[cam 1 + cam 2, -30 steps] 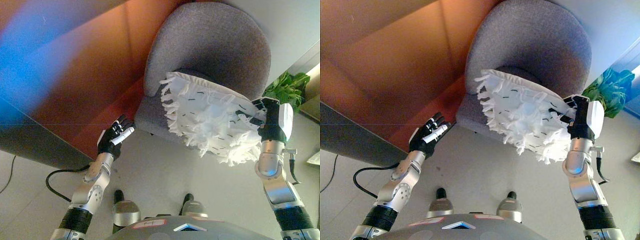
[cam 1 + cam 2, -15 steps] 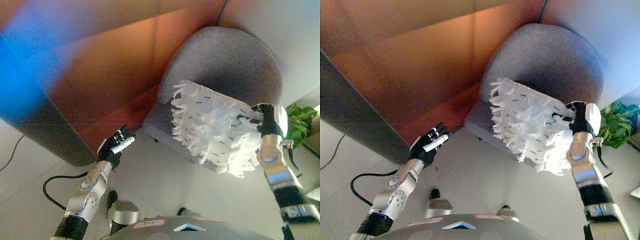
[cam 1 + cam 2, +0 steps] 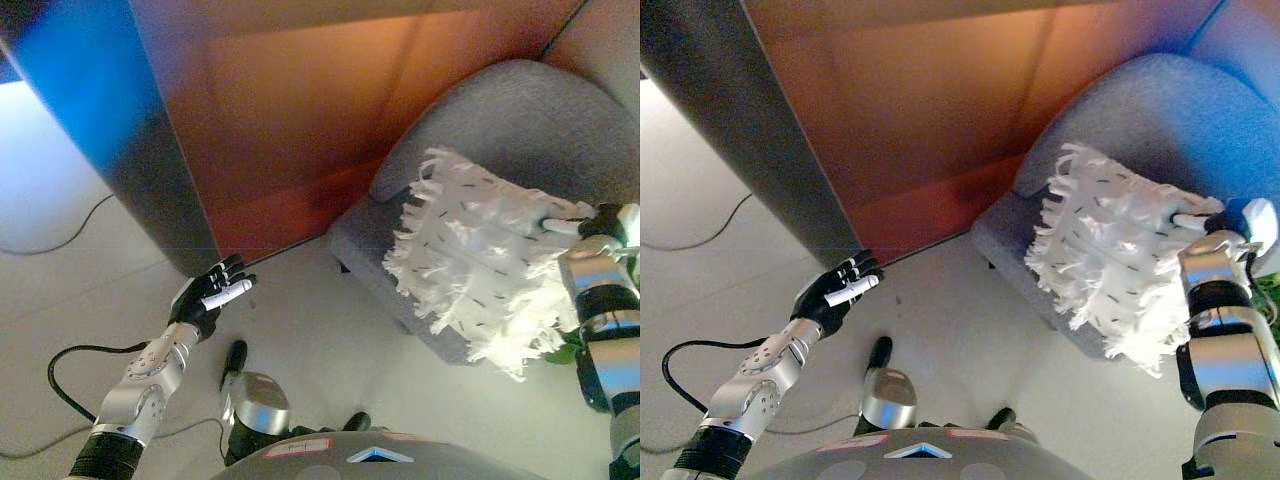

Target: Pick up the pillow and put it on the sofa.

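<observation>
A white fringed pillow (image 3: 480, 260) hangs in the air over the front of a grey upholstered armchair (image 3: 520, 120), also seen in the right eye view (image 3: 1140, 110). My right hand (image 3: 600, 222) at the right edge is curled on the pillow's right edge and holds it up. The pillow's lower fringe dangles past the seat's front edge. My left hand (image 3: 208, 297) is open and empty at the lower left, above the floor, far from the pillow.
A tall orange-brown panel (image 3: 300, 120) with a grey end (image 3: 150, 150) stands to the left of the chair. A bit of green plant (image 3: 560, 352) shows under the pillow at right. Pale floor (image 3: 330, 350) lies before the chair.
The whole view has swung left, so the chair and pillow now sit further right. The right hand still holds the pillow. The left hand stays open and low.
</observation>
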`<state>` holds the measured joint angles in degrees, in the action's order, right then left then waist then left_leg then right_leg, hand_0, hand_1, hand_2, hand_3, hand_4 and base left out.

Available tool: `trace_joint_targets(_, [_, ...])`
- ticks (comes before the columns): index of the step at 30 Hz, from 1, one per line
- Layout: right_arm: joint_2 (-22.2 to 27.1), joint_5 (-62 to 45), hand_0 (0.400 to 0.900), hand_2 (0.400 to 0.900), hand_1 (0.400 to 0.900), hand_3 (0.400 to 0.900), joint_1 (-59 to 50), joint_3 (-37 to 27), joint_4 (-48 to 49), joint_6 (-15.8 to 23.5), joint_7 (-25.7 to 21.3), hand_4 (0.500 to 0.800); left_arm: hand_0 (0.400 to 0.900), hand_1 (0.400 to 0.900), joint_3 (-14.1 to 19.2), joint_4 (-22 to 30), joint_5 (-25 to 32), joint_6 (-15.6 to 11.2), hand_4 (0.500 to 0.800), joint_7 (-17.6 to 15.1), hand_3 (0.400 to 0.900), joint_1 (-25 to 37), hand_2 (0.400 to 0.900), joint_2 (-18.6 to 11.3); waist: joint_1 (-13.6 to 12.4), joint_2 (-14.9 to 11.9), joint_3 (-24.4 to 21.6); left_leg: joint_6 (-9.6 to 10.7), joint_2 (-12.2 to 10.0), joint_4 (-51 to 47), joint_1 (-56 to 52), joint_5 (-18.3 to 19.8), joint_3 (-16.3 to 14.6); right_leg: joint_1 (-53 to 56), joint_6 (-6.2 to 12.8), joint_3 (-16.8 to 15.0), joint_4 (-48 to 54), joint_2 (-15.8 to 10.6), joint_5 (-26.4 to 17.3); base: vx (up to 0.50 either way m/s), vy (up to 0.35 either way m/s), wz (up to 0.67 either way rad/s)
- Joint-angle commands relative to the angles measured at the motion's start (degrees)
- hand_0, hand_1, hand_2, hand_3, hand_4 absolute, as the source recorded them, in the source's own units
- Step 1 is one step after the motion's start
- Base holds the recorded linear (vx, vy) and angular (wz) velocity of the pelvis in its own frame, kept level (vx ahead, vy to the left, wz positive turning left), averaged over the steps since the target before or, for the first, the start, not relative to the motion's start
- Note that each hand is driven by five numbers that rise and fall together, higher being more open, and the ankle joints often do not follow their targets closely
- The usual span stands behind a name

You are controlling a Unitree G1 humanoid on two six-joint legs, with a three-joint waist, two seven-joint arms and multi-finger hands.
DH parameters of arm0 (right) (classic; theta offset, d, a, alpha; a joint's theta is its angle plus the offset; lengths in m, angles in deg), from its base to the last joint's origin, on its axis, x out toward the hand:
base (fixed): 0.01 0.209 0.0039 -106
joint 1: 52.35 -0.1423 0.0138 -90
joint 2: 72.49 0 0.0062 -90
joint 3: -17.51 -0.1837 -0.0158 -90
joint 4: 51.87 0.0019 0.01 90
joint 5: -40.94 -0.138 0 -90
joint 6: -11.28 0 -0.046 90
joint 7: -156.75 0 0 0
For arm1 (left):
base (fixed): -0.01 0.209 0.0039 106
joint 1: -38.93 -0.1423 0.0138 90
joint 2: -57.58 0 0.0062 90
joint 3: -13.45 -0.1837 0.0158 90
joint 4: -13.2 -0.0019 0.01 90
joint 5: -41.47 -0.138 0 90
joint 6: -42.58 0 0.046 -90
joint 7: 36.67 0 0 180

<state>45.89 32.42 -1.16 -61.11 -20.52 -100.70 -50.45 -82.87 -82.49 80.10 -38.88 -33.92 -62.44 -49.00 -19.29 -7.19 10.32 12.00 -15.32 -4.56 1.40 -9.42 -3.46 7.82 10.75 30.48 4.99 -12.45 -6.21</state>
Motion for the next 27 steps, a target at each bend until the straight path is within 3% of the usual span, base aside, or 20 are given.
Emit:
trace_joint_targets(1, [8.5, 0.8, 0.9, 0.9, 0.9, 0.9, -14.2, 3.9, 5.4, 2.5, -8.4, 0.8, 0.9, 0.9, 0.6, 10.7, 0.8, -3.6, 0.8, 2.4, 0.9, 5.3, 0.9, -2.2, -2.2, -0.6, -0.8, -1.9, -1.5, -0.4, -3.1, 2.5, -1.6, 0.9, 2.19, 1.7, 0.0, -1.6, -2.2, 0.01, 0.082, -0.06])
trace_joint_targets(14, [4.8, 2.4, 0.9, 0.9, 0.9, 0.9, -7.3, 0.3, 15.1, 12.1, -8.9, 0.8, 0.9, 0.9, -3.9, 9.5, 3.6, -7.1, 0.8, 0.8, 0.9, 5.1, 0.9, -0.5, 2.0, 1.8, -3.4, -3.1, -0.7, -0.3, -10.7, 5.2, -7.3, 3.9, 2.82, 0.6, 0.0, -4.7, -3.1, 0.0, 0.111, -0.14])
trace_joint_targets(22, [1.8, 1.3, 0.9, 0.9, 0.9, 0.9, 2.6, -4.7, 28.4, 16.7, -8.7, 0.8, 0.9, 0.9, -6.5, 7.4, 3.6, -10.1, 0.8, 1.0, 0.9, 7.7, 0.9, 1.9, 6.6, 1.8, -3.7, -4.5, 0.3, 0.0, -12.4, 6.6, -9.7, 2.4, 2.67, -1.6, 0.0, -5.8, -5.2, -0.1, 0.061, -0.13])
trace_joint_targets(27, [-1.7, -1.3, 0.9, 0.9, 0.9, 0.9, 9.9, -8.8, 37.6, 19.6, -8.0, 0.8, 0.9, 0.9, -6.2, 6.6, 3.0, -11.0, 0.8, 0.5, 0.9, 8.7, 0.9, 3.1, 9.3, 1.5, -3.9, -4.9, 0.8, -0.1, -12.7, 7.3, -10.9, 1.1, 2.8, -3.0, 0.0, -6.1, -6.0, -0.11, 0.027, -0.13])
